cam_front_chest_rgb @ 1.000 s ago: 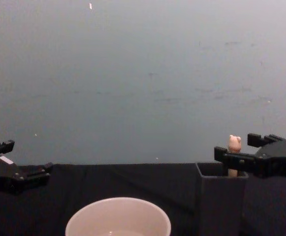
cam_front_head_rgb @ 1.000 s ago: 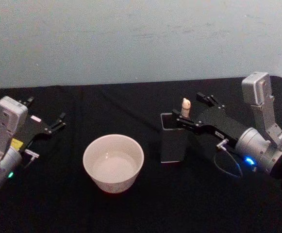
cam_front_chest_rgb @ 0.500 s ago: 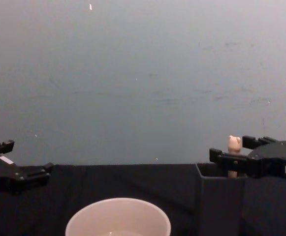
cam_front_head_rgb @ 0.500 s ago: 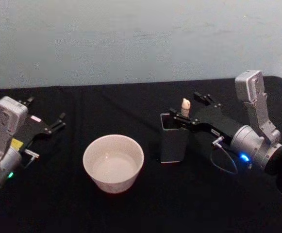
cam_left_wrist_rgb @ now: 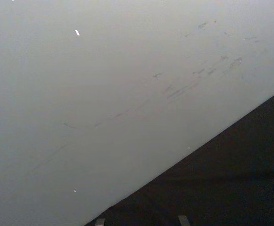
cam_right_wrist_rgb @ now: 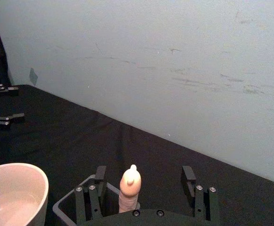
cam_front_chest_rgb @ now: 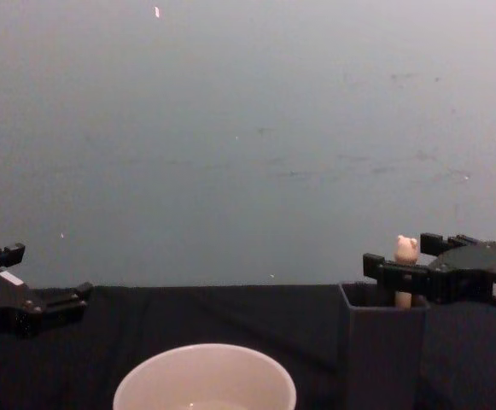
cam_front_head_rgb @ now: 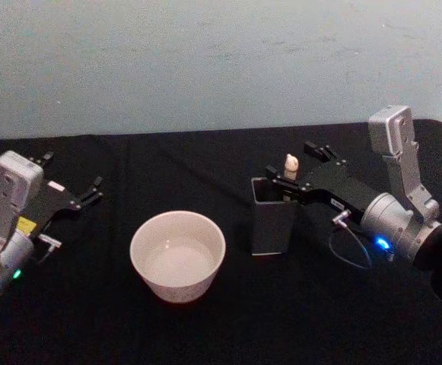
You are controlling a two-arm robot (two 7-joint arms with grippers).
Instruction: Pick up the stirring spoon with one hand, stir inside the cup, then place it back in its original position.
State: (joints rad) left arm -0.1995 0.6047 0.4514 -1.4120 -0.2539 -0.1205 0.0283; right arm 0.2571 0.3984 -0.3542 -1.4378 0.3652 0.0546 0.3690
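The stirring spoon (cam_front_head_rgb: pixel 290 165) stands upright in the dark grey square holder (cam_front_head_rgb: pixel 272 219), its original position, with the bear-head knob (cam_front_chest_rgb: pixel 406 248) sticking out above the rim. My right gripper (cam_front_head_rgb: pixel 300 164) is open, and its fingers (cam_right_wrist_rgb: pixel 100 177) straddle the spoon's handle (cam_right_wrist_rgb: pixel 130 184) without closing on it. The handle stands nearer one finger. The cream-white cup (cam_front_head_rgb: pixel 178 255) sits left of the holder (cam_front_chest_rgb: pixel 384 350) and a little nearer to me. My left gripper (cam_front_head_rgb: pixel 71 174) rests open at the table's left side.
A black cloth (cam_front_head_rgb: pixel 205 163) covers the table, backed by a pale wall (cam_front_head_rgb: pixel 205 61). A loose cable (cam_front_head_rgb: pixel 348 255) loops beside the right wrist. The left gripper's fingers (cam_right_wrist_rgb: pixel 0 121) are seen far off in the right wrist view.
My right gripper has edged slightly left around the spoon's knob and its arm has shifted a little. The fingers stay open. The left arm has not moved.
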